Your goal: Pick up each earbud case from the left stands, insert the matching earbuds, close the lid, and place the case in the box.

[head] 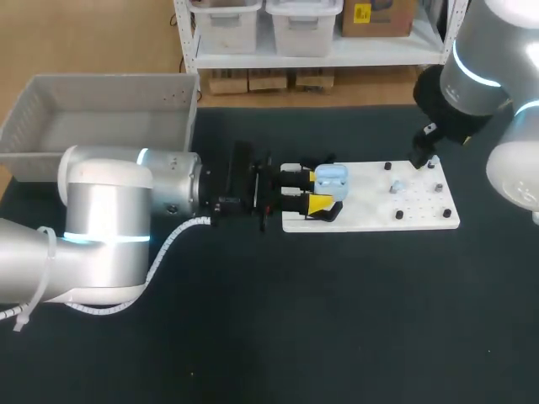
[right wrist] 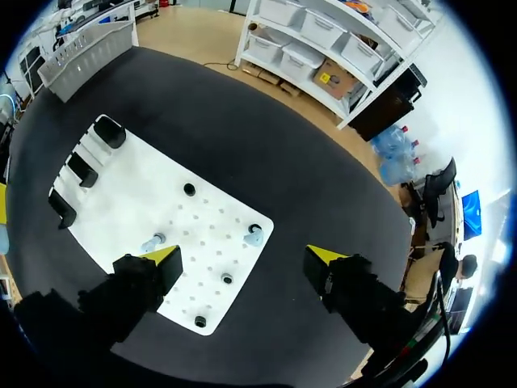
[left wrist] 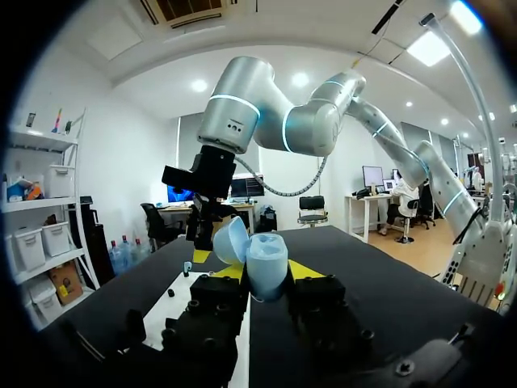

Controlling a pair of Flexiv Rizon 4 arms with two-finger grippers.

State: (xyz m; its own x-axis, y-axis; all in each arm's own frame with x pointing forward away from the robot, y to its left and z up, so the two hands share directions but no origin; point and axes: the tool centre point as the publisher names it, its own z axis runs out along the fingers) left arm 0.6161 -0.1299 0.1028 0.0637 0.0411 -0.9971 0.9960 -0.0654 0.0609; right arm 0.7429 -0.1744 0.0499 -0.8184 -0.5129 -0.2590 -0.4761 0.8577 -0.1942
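A light-blue earbud case (head: pixel 331 179) with its lid swung open is held upright over the left end of the white board (head: pixel 370 210). My left gripper (head: pixel 313 190) is shut on it. In the left wrist view the case (left wrist: pixel 266 260) sits between the yellow tips, lid (left wrist: pixel 229 240) tilted back. My right gripper (head: pixel 424 156) hangs over the board's far right corner, open and holding nothing. In the right wrist view that gripper (right wrist: pixel 244 257) is above two pale-blue earbuds (right wrist: pixel 153 242) (right wrist: pixel 254 236) on the board (right wrist: pixel 137 194). An earbud (head: pixel 396 187) also shows in the head view.
A grey box (head: pixel 93 118) stands at the table's back left. Three black stands (right wrist: pixel 81 168) line the board's left end. Small black pegs (head: pixel 398 215) dot its right half. Dark tabletop surrounds the board.
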